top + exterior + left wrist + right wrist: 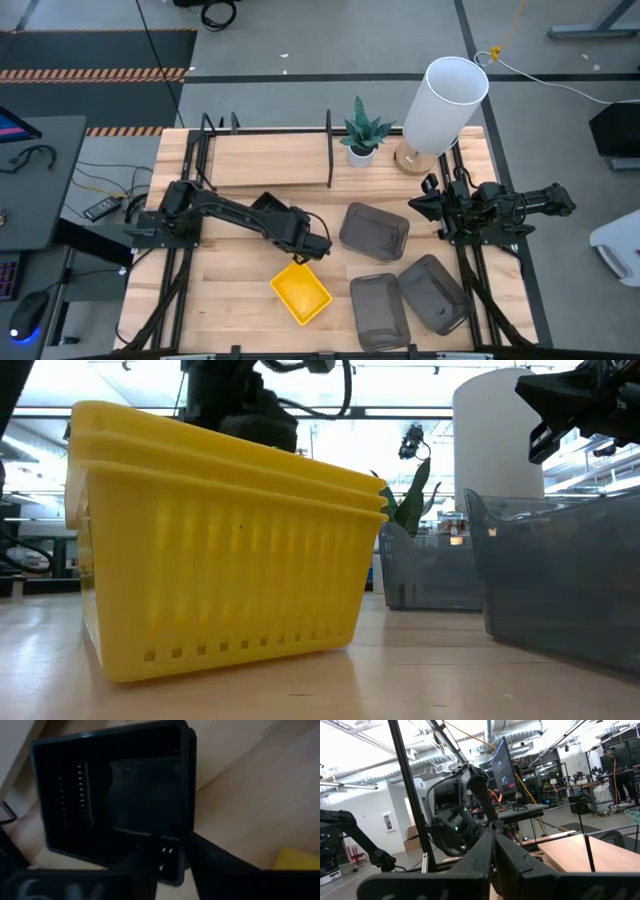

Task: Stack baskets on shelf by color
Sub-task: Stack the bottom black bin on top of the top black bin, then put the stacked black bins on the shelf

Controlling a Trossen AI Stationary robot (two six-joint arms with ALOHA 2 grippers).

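A black slatted basket [115, 800] lies open side up on the table under my left gripper [316, 246], whose arm hides most of it in the high view. My left gripper [177, 865] points steeply down and is open. One finger [142, 865] stands inside the basket and the other [220, 865] outside, astride a wall near a corner [175, 870]. Nested yellow baskets [300, 292] sit just nearer the table's near edge. Three grey baskets [375, 231], [380, 311], [436, 293] rest on the table to the right. The shelf [265, 160] stands at the far left. My right gripper [493, 847] is shut, parked at the right.
A potted plant [360, 135] and a tall white cylinder on a wooden base [445, 105] stand at the far edge, right of the shelf. In the low view the yellow stack [220, 530] fills the foreground, with grey baskets [560, 570] beside it.
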